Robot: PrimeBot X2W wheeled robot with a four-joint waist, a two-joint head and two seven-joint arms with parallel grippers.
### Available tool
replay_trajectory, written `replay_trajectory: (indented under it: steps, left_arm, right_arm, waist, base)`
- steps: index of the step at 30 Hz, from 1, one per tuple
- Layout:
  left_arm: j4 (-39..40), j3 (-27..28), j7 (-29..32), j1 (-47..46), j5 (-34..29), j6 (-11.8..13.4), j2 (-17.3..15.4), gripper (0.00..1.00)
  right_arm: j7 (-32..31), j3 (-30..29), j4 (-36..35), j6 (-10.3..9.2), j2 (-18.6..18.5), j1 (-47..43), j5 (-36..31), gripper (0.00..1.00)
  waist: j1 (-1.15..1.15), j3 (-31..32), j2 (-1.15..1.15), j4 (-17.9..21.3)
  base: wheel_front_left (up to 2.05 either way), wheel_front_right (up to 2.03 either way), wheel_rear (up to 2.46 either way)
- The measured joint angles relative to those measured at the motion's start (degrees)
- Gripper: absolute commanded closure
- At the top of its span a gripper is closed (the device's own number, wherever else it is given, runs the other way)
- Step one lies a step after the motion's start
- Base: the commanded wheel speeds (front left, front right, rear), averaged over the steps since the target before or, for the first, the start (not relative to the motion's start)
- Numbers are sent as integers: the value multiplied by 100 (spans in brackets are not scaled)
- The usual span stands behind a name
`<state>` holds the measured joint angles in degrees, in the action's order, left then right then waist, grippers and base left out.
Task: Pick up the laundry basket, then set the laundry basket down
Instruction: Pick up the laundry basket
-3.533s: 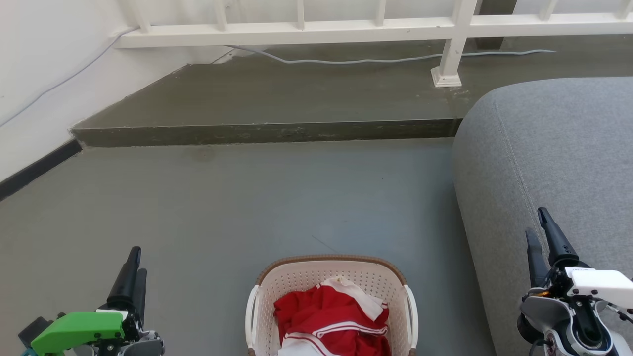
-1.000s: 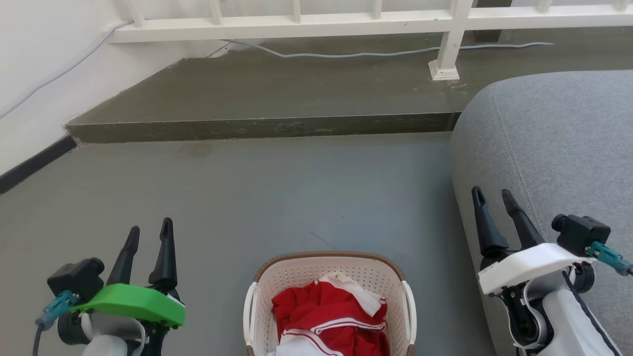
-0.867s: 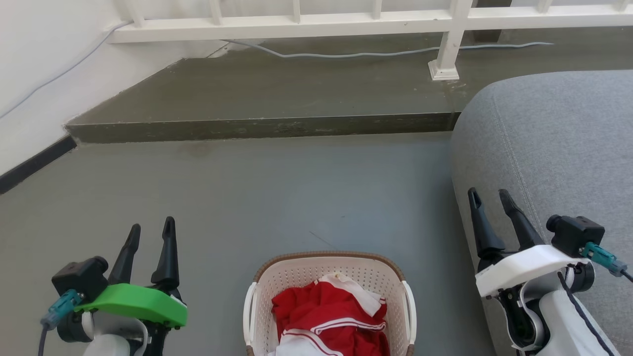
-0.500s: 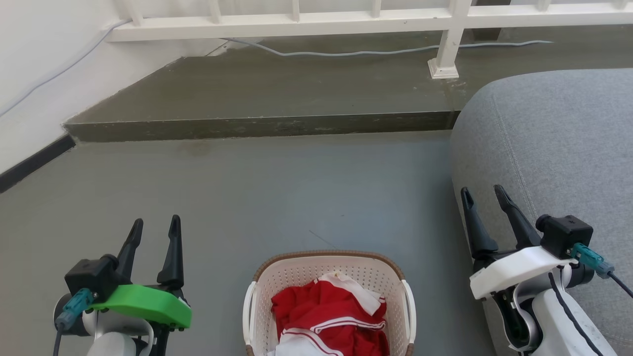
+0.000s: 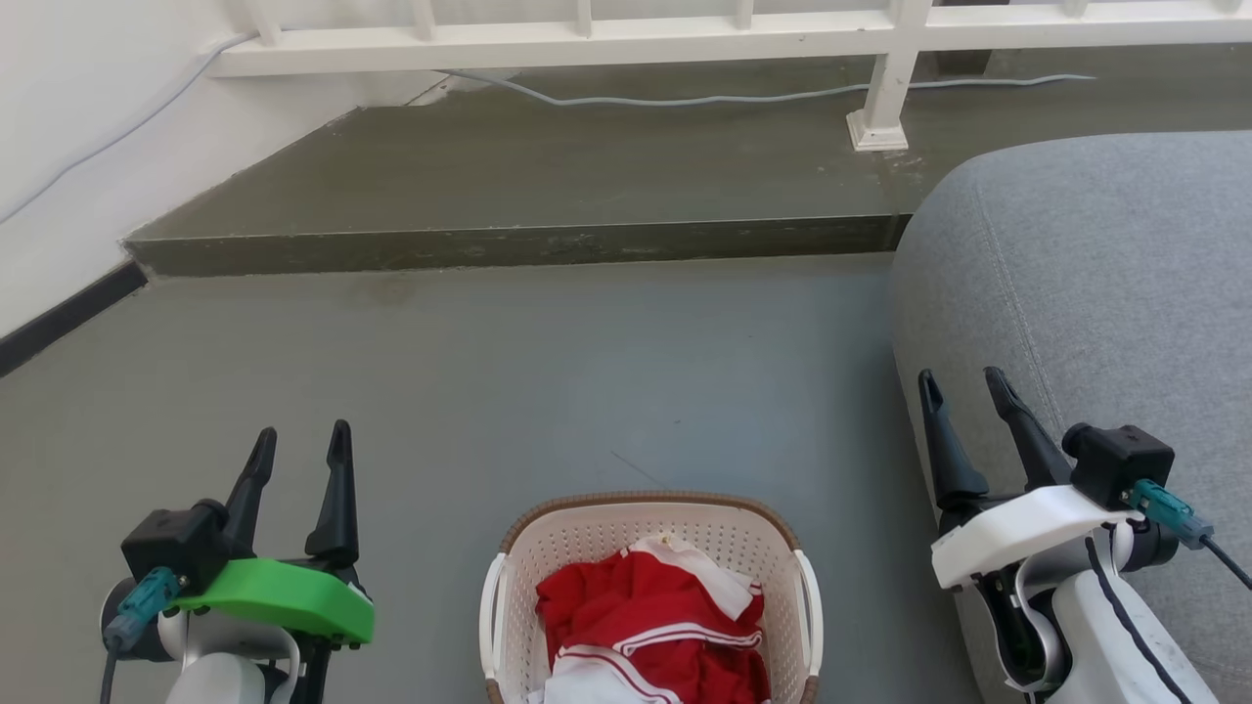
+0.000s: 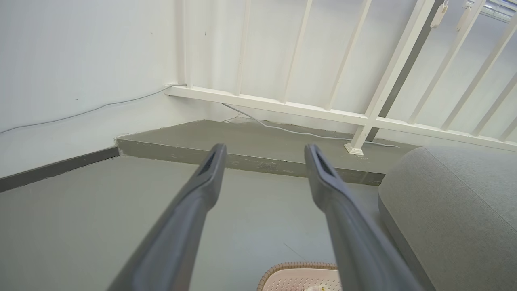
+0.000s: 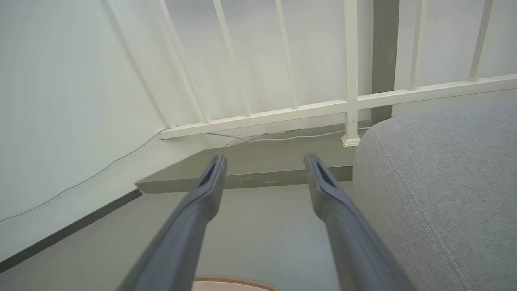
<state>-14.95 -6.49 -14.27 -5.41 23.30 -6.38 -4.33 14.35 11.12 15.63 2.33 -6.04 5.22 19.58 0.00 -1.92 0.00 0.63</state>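
1. The laundry basket (image 5: 587,538) stood on the grey floor (image 5: 548,372) at the bottom middle of the head view, with its near end cut off by the frame edge. Neither tool touched its brown rim or white side handles.
2. A red garment (image 5: 655,626) with white stripes lay crumpled inside the basket.
3. The left tool (image 5: 301,432) hovered to the basket's left, apart from it. Its two dark fingers were spread and held nothing.
4. The right tool (image 5: 960,375) hovered to the basket's right, also spread and empty. It was close against the side of a grey sofa (image 5: 1105,284), and I could not tell whether it touched the fabric.
5. Beyond the basket a low concrete step (image 5: 509,244) crossed the floor. A white railing (image 5: 587,44) stood on it, and a pale cable (image 5: 685,98) trailed under the bottom rail.
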Motion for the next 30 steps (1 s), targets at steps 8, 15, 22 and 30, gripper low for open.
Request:
replay_trajectory:
  steps: [8,15,22,30]
  left_arm:
    - [5,63,-15,-19,-40,-26,20,0]
    - [-41,-88,-15,-51,-100,-51,25,0]
    - [-197,-140,-15,-292,-135,-53,25,0]
    - [-546,-300,-16,-639,-130,-68,22,0]
  right_arm:
    - [0,-33,97,-2,44,7,-32,0]
    - [0,-82,133,-53,65,19,-49,0]
    - [0,-105,189,-96,111,118,-49,0]
    - [0,-109,438,-123,185,339,-48,0]
  waist:
    - [0,-111,0,13]
    - [0,-374,0,43]
    - [0,-786,0,89]
    - [0,-1370,0,149]
  base:
    - [0,0,0]
    - [0,0,0]
    - [0,0,0]
    - [0,0,0]
